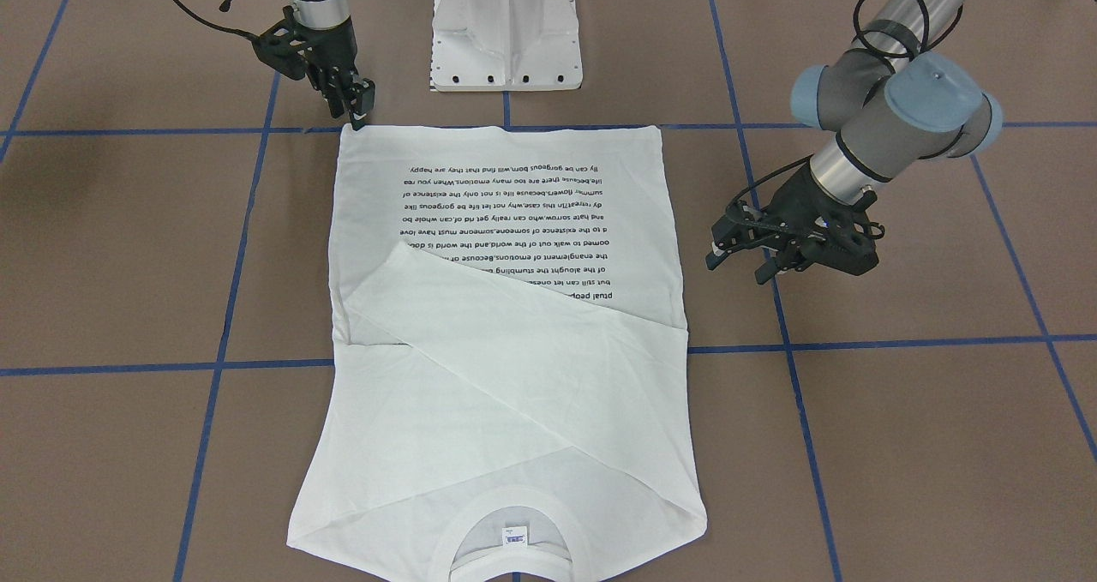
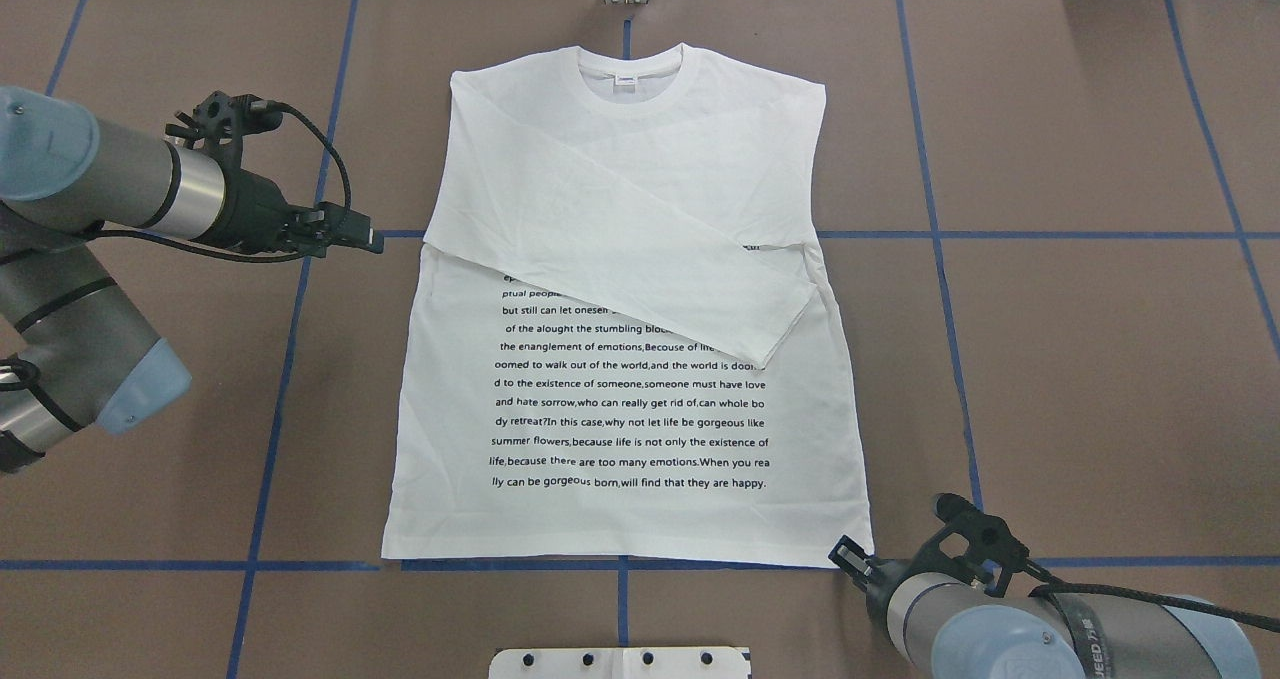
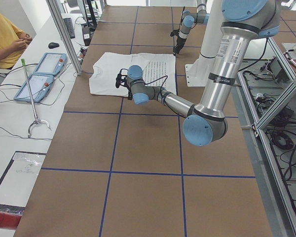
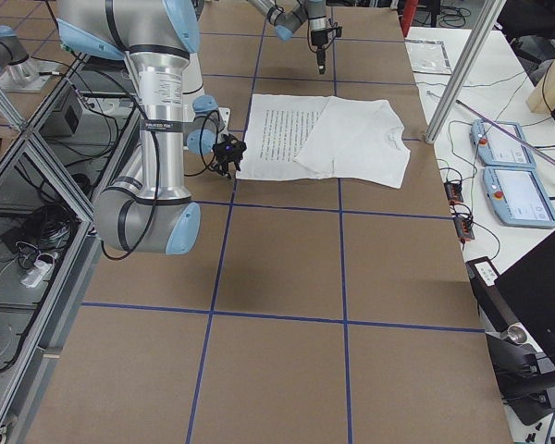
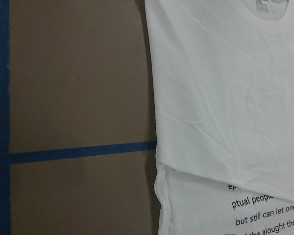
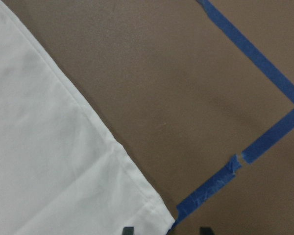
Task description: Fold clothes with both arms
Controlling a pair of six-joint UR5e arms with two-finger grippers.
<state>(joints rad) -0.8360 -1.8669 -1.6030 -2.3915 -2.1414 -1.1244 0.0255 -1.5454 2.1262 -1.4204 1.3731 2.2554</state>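
Spotting a white long-sleeved shirt (image 2: pixel 620 399) flat on the brown worktop (image 2: pixel 1080 359), printed side up, ribbed collar (image 2: pixel 630 57) towards the far edge, hem towards the white pedestal (image 1: pixel 506 33). Noting one sleeve (image 2: pixel 640 269) folded slantwise across the chest, covering the top lines of the black text block (image 2: pixel 630 424), cuff ending near the shirt's edge on the right arm's side.

Over to the left arm: reaching in from the side, left claw (image 1: pixel 737 267) near the shirt's edge about level with the sleeve fold, clear of the cloth, fingers spread with nothing between. From its wrist camera, the shirt's side edge, part of the collar and printed text, and a crossing of blue tape (image 5: pixel 78 152).

On to the right arm: wrist pointing down at the near hem corner, right claw (image 1: pixel 358 119) spread, one fingertip either side of that corner, right at the cloth; touching or not, impossible to tell
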